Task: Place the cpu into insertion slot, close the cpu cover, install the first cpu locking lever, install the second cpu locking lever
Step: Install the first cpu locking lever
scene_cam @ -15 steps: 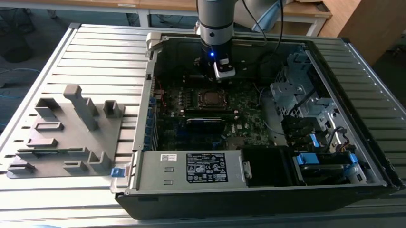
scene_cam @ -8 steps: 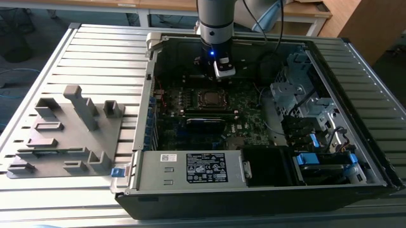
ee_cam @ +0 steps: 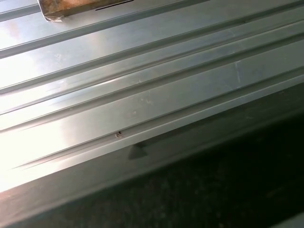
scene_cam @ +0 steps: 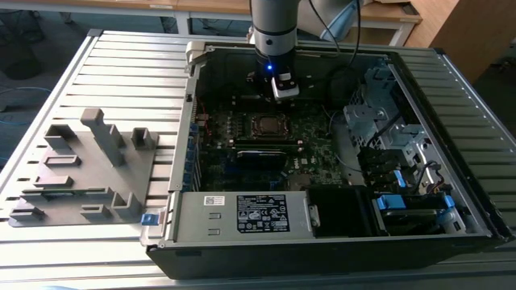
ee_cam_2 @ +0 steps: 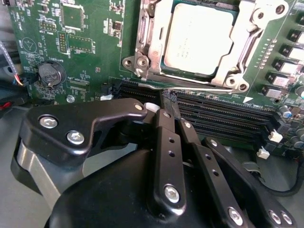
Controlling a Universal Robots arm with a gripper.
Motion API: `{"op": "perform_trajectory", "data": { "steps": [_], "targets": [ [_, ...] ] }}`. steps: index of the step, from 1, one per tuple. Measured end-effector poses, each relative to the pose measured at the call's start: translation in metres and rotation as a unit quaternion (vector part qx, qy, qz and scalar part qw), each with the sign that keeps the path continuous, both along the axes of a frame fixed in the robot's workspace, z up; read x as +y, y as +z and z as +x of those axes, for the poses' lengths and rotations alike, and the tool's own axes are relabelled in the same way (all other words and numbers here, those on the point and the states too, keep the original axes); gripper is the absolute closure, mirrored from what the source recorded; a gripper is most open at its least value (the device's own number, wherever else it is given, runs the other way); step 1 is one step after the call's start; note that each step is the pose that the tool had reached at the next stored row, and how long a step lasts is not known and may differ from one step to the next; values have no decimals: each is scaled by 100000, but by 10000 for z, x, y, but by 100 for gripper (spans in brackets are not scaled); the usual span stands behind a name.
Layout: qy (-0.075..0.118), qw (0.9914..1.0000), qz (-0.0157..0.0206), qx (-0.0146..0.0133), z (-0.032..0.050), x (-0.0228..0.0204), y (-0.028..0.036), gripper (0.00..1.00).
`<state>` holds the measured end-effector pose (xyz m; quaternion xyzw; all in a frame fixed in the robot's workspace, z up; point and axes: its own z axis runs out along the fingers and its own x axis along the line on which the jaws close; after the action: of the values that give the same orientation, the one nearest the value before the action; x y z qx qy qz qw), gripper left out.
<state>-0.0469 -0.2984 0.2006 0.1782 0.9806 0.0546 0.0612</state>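
Observation:
The cpu, with its dull grey metal top, lies in the insertion slot on the green motherboard. The silver cpu cover lies flat around it. A thin silver locking lever runs along the socket's near side. In the second wrist view my gripper is shut, its black fingers pressed together, and the tips meet the lever's free end. In the exterior view the gripper hangs inside the open case, just behind the socket.
The open computer case lies on a ribbed metal table. Black memory slots run beside the socket, with a coin battery nearby. A labelled power supply, a drive cage and a grey fixture block surround the motherboard.

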Motion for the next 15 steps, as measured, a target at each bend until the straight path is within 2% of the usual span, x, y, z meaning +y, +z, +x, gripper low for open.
{"op": "perform_trajectory", "data": {
  "steps": [3, 5, 10, 15],
  "targets": [
    [-94, 99999, -1, -390, 1, 1, -6, 89],
    [-109, 99999, -5, -488, 1, 1, -7, 89],
    [-117, 99999, -15, -486, 0, 0, -1, 89],
    [-123, 99999, 136, -493, 0, 0, 103, 89]
  ]
}}
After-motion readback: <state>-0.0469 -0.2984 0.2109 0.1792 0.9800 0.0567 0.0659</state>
